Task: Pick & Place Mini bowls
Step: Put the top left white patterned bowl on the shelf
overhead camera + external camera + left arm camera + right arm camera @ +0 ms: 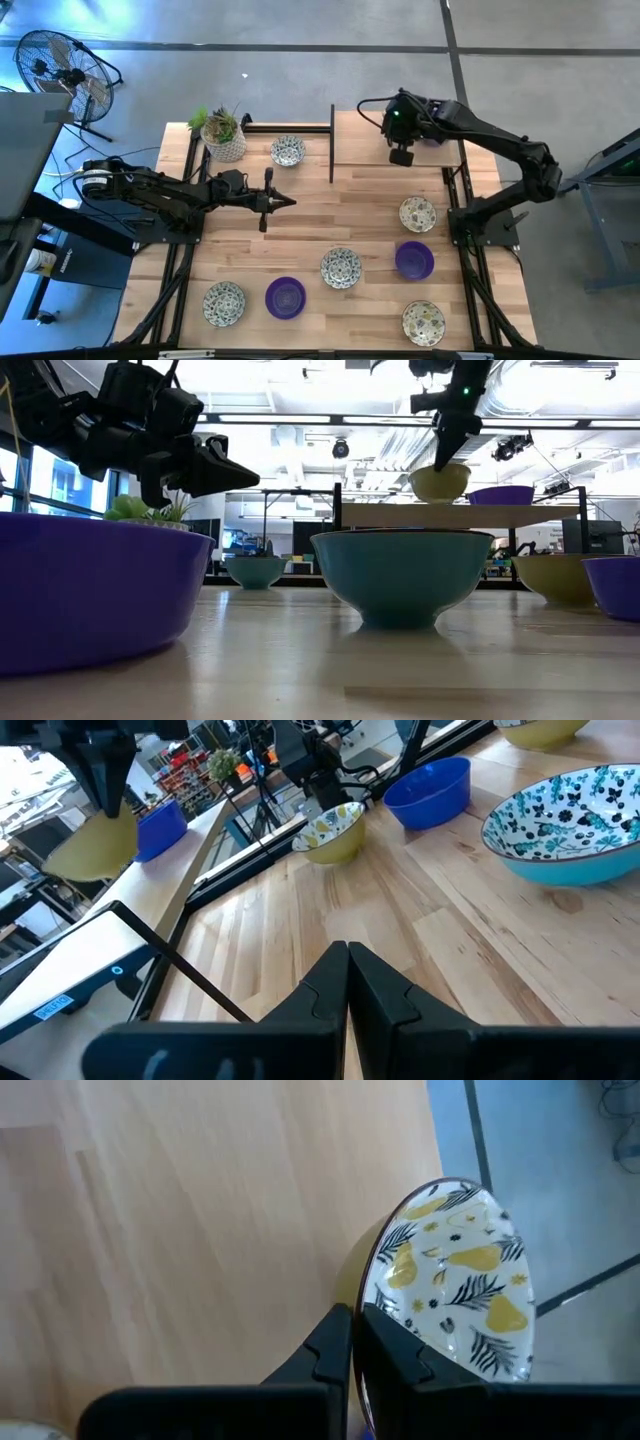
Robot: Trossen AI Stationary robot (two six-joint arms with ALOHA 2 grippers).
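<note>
We find the right gripper [352,1342] clenched on the rim of a white, yellow-patterned ceramic mini bowl [455,1280] above the raised wooden shelf [370,140]; the left gripper [284,202] hangs pinched closed, empty, mid-table.

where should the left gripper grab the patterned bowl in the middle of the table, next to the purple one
Grip the rim of the patterned bowl, coming straight down from above with one finger inside and one outside. It sits upright and open, its wall thin and flaring, so the rim is the only narrow edge. Take the side away from the purple bowl. The left gripper is shut and must open first.
</note>
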